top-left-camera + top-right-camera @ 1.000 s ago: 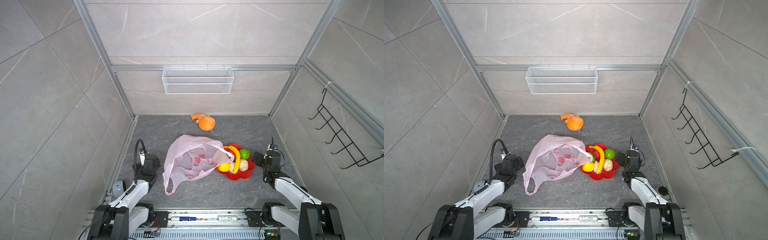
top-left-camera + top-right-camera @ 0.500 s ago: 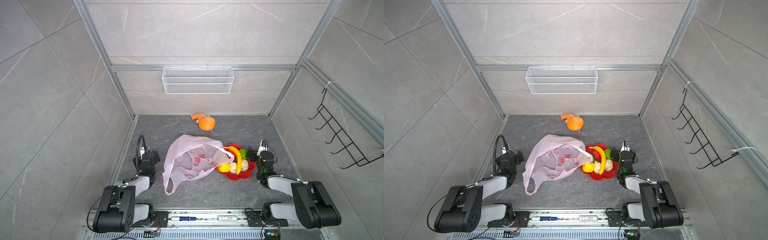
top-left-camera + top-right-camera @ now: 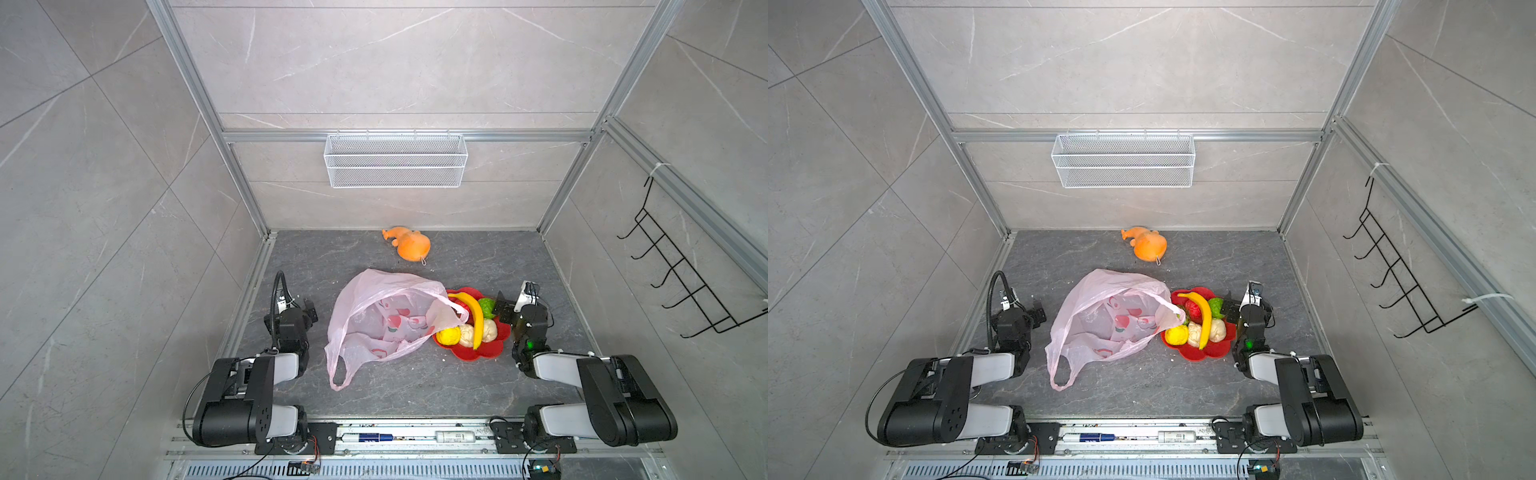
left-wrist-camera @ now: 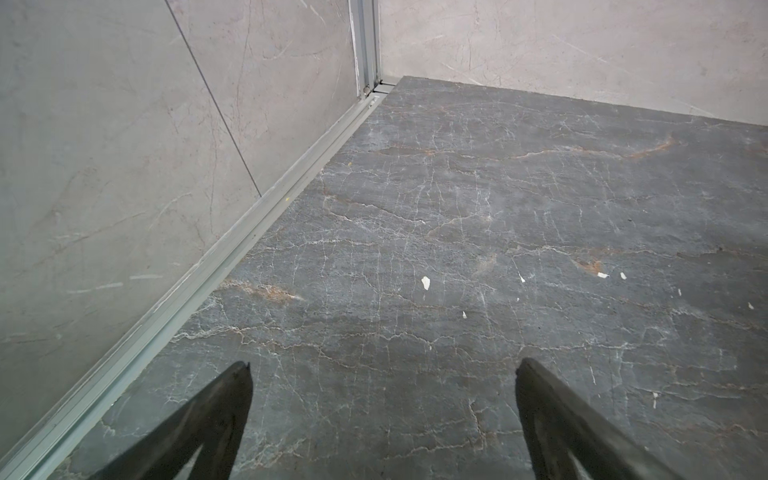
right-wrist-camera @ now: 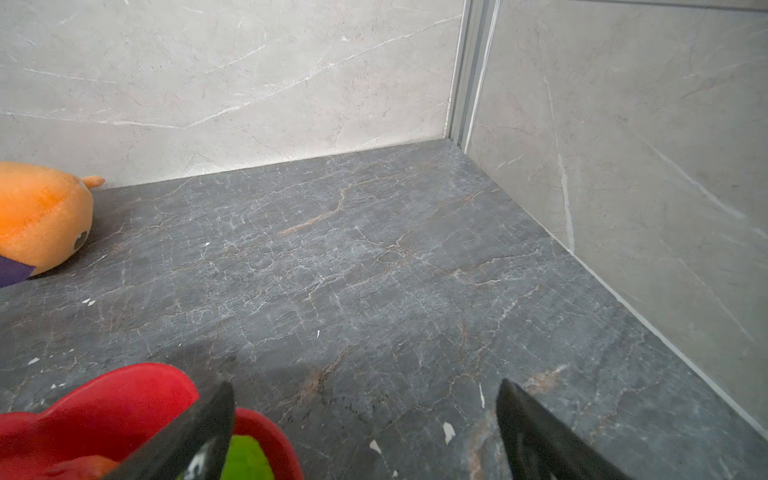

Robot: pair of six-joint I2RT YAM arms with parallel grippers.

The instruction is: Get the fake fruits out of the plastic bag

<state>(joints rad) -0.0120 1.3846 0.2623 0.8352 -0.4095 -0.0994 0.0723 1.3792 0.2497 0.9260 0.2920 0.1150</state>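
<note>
Retrieval stage, judged at or near completion: fake fruits (image 3: 490, 330) lie heaped on the red flower-shaped plate (image 3: 473, 355), just beside the right gripper (image 5: 365, 383), whose jaws stand wide apart and empty above the floor (image 5: 374, 270), one finger over the plate's rim. Visible pieces are the banana (image 3: 473, 318), green ball (image 3: 485, 306), red ball (image 3: 1192, 309), yellow ball (image 3: 448, 336) and two beige lumps (image 3: 467, 333). Between both grippers lies the plastic bag (image 3: 374, 328), slack, its mouth flap overlapping the plate; only printed marks show through the film. Well apart from the bag, the left gripper (image 4: 383, 363) is likewise spread and empty. Next move, if any, calls for lifting the flap to confirm nothing hides beneath
</note>
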